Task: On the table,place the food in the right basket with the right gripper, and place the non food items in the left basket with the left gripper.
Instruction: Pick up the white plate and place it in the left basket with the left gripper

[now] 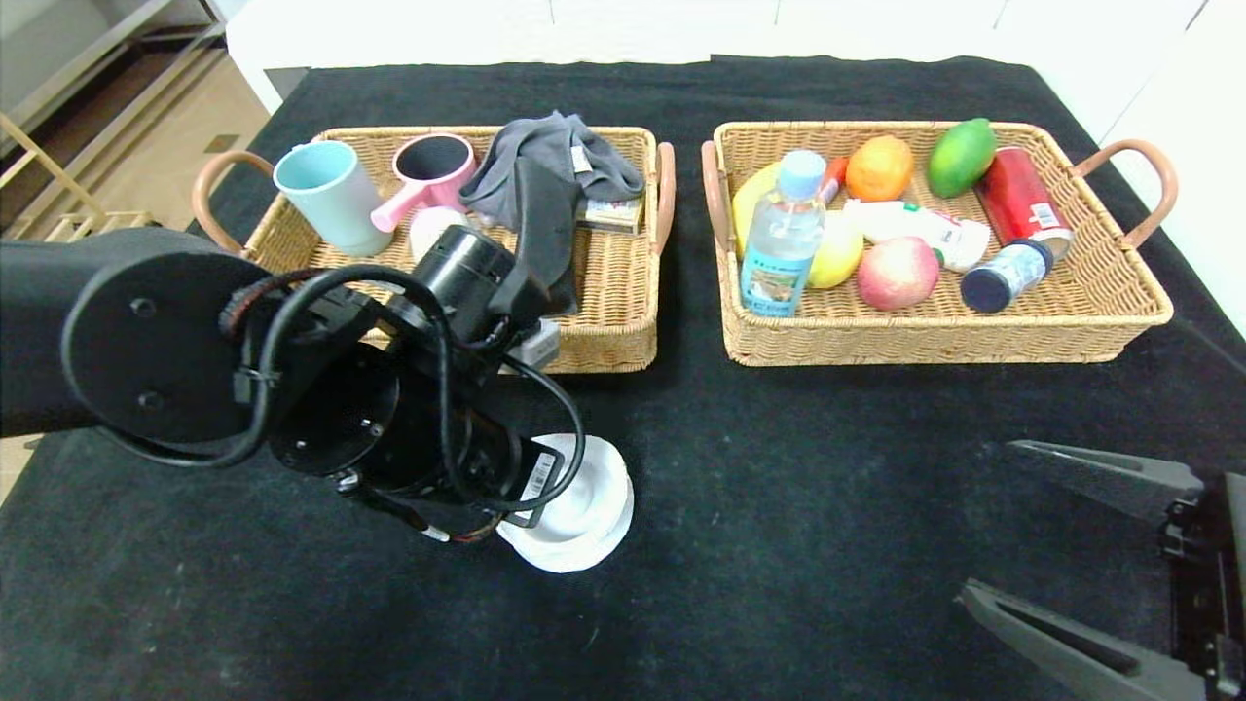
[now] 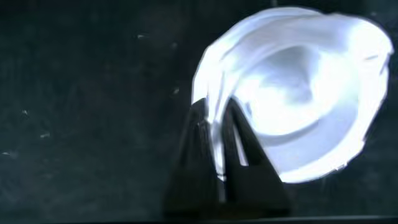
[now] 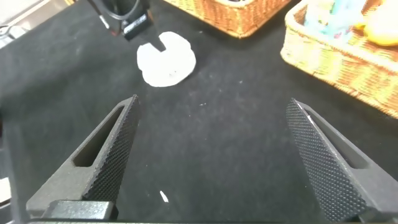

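On the left side of the black-clothed table (image 1: 808,506), reaching down over the left edge of a white round dish (image 1: 584,506), the left gripper (image 2: 217,134), fingers (image 2: 239,134) pressed together on the dish's rim, one outside and one inside the wall as seen from the left wrist view; dish lying on the cloth in front of the left basket (image 1: 613,321), near it but apart, tilt not clear. Inside the left basket: a pale blue cup (image 1: 331,195) upright at its left end, a pink mug (image 1: 428,173) beside it, a grey cloth (image 1: 565,156) heaped toward the back right, a flat black glasses case (image 1: 547,229) partly hidden behind the arm, and a small box (image 1: 613,214) under the cloth's edge. To the right, across a strip of bare cloth, the right basket (image 1: 1100,312), holding a clear water bottle (image 1: 784,239) with pale blue cap standing at its front left, a yellow lemon (image 1: 839,255) just beside it, a red-pink peach-like fruit (image 1: 897,273) touching the lemon, an orange (image 1: 879,167) and a green fruit (image 1: 962,156) along the back, a red can (image 1: 1017,200) lying on its side, and a small bottle with dark blue cap (image 1: 1005,275) lying near the front right. At the near right corner of the table, the right gripper (image 3: 214,162), well above bare cloth, fingers (image 3: 326,168) spread wide with nothing between them, well apart from both baskets.
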You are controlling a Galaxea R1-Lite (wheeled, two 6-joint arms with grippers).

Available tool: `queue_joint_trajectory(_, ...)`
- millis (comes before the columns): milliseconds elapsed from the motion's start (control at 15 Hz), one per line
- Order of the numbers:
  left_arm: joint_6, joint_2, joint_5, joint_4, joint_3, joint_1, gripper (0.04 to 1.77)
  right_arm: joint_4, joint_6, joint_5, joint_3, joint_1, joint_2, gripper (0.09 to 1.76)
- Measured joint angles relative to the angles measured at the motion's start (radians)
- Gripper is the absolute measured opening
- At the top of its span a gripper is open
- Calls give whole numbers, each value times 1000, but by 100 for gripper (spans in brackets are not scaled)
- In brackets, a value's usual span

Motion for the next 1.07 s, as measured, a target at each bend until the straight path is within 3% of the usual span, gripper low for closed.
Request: queue_joint_trajectory(1067, -3, -6, -16, -1, -14, 0, 18, 1, -6, -1, 0, 0, 0, 171)
